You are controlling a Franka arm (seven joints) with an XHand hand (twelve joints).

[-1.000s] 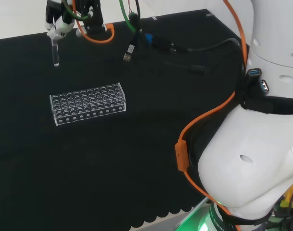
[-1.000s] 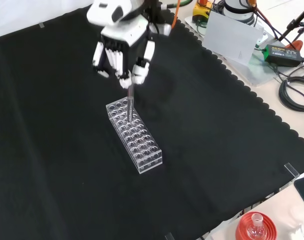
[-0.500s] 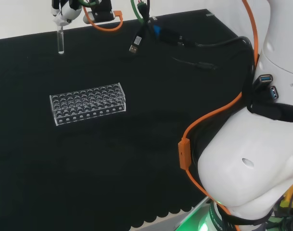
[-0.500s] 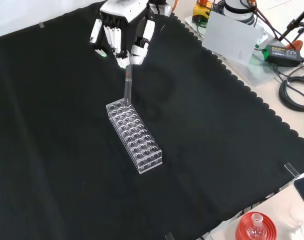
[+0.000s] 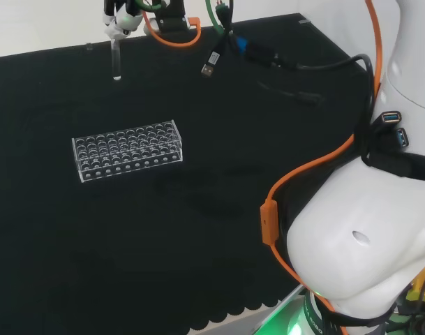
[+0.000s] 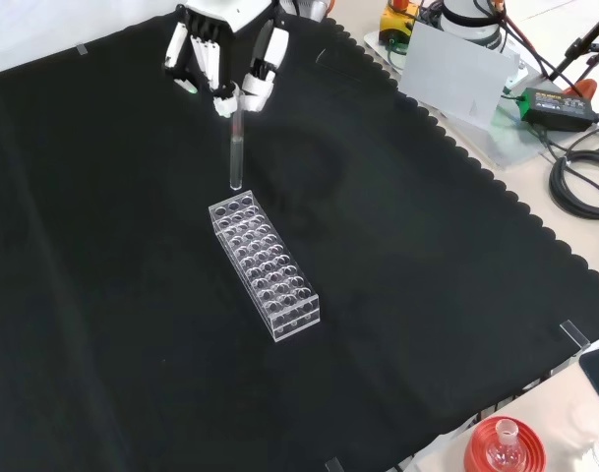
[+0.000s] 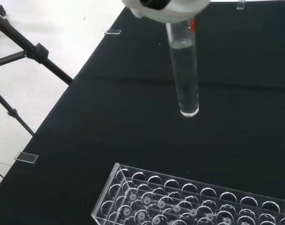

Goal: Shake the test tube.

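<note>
Black cloth (image 6: 132, 324) is covering most of the bench, its scalloped edge running along the right side of the front view, with cables and a power brick lying on the bare bench beyond it. I am holding my hand (image 6: 225, 59) up near the far end of the cloth in the front view, at the top left of the head view. My fingers (image 6: 258, 74) are curling together and pinching the upper end of the test tube (image 6: 235, 147), which is hanging upright below them, clear of the cloth. In the wrist view the tube (image 7: 184, 75) is showing as clear glass, and I cannot tell for sure how much it is holding. A clear plastic rack (image 6: 265, 265) with rows of round holes is sitting on the cloth; in the front view the tube's lower end is hovering just above and beyond the rack's far end, not touching it. In the head view the rack (image 5: 127, 150) is lying well below and slightly right of the tube (image 5: 116, 63). A red ribbed stand (image 6: 504, 447) with a small flask is sitting at the near right corner of the front view.
</note>
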